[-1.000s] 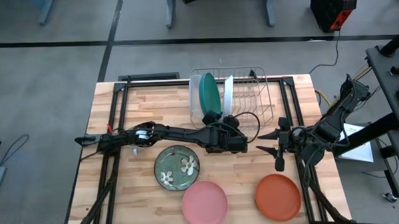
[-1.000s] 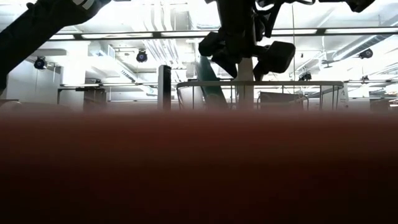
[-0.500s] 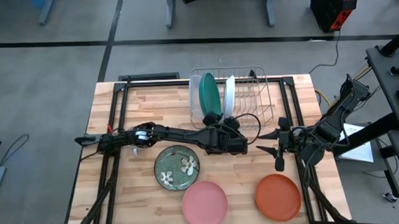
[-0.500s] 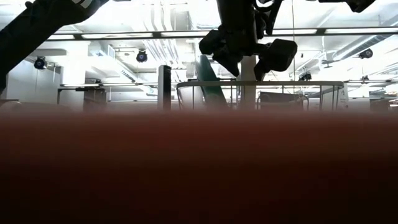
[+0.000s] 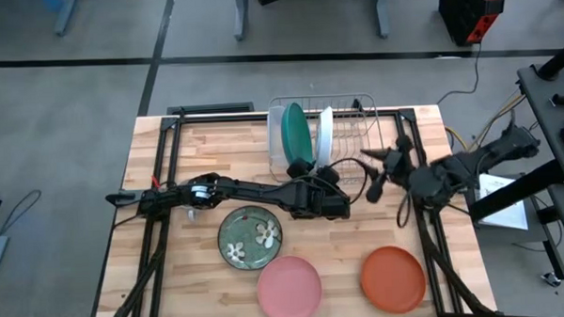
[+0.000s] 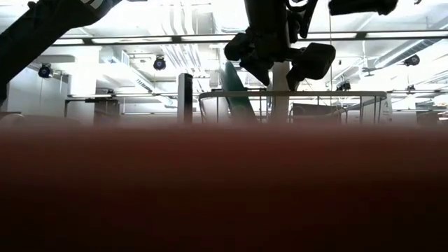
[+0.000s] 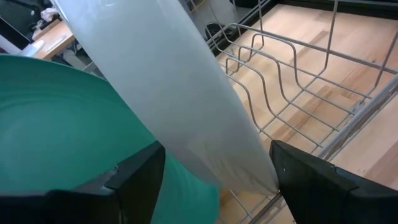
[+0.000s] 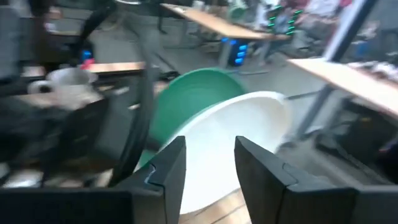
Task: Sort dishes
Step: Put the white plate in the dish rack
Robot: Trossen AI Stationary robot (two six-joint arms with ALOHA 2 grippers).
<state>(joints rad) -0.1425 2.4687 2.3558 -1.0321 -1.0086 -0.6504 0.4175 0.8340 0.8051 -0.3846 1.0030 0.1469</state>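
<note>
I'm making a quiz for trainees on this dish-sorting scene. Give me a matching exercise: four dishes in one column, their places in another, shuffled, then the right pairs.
Dishes:
1. teal plate
2. flowered plate
3. pink plate
4. orange plate

Places:
A. flat on the table, near its right front corner
B. upright in the rack
C. flat, just below the left arm
D. flat, at the table's front edge, near the middle

Pairs: 1-B, 2-C, 3-D, 4-A

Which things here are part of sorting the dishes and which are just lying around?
Job: teal plate and white bowl standing in the rack; green flowered plate, pink plate, orange-red plate flat on the table.
Lying about: grey mug.
</note>
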